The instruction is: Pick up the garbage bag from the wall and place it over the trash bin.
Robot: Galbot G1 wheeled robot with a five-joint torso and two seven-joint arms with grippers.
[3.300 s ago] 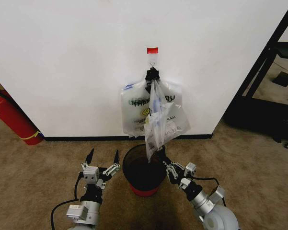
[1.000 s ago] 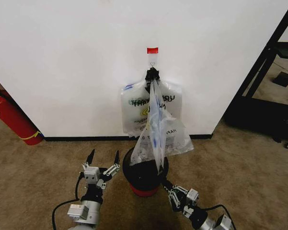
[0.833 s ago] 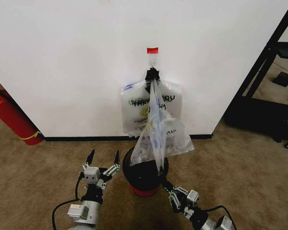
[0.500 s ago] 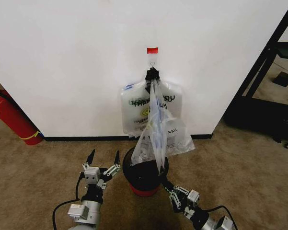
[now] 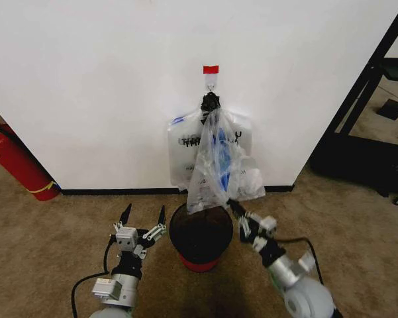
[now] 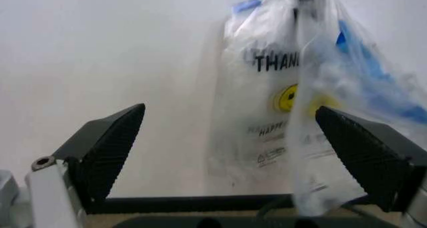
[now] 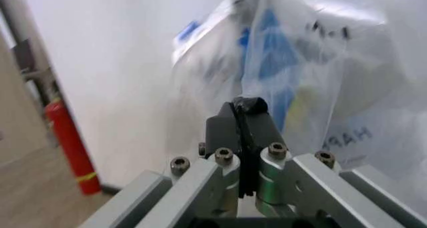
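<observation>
The right gripper (image 5: 233, 206) pinches the lower edge of the bag (image 5: 220, 169), which hangs from the wall (image 5: 86, 86) hook above the bin (image 5: 200, 237), not yet unhooked or fitted, while the left gripper (image 5: 143, 216) waits with jaws spread beside the bin.

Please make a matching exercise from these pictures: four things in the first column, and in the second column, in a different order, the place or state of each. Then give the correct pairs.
Things
1. garbage bag
2. trash bin
3. left gripper
4. fire extinguisher

Places or states
A. red, leaning by the wall at the far left
B. open, beside the bin, holding nothing
C. hangs from the wall hook, lower corner pinched by the right gripper
D. on the carpet below the hanging bags, between the two arms

Pairs: 1-C, 2-D, 3-B, 4-A
</observation>
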